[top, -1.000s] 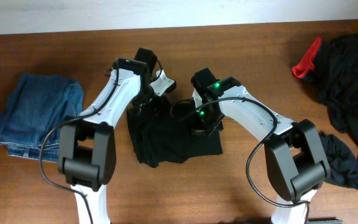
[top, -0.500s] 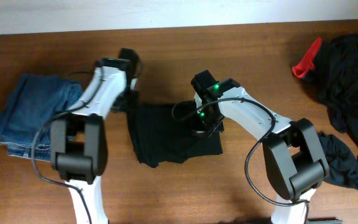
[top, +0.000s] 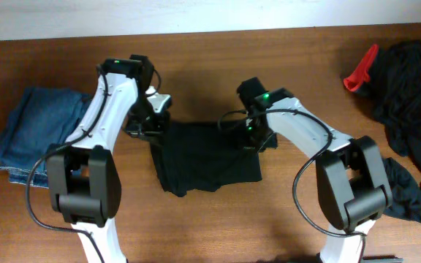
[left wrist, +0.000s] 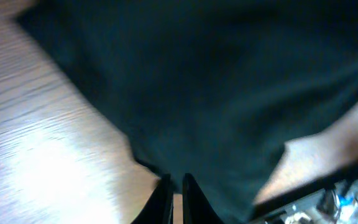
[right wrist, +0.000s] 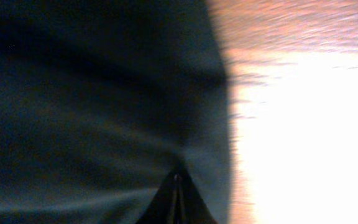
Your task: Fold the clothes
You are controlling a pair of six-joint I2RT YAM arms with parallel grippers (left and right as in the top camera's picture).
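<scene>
Moved to the 10 o'clock corner of the limp black shirt (top: 203, 157), the left hand (left wrist: 176, 180) sits nearly closed, grip unclear; the right hand (right wrist: 178, 179) pinches its 2 o'clock corner.

place: robot lab | cues: left arm (top: 97, 124), right arm (top: 305, 135), wooden table (top: 218, 230)

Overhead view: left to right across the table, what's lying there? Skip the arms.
blue jeans → black garment spread out mid-table → red cloth → black clothes pile at the right edge.
</scene>
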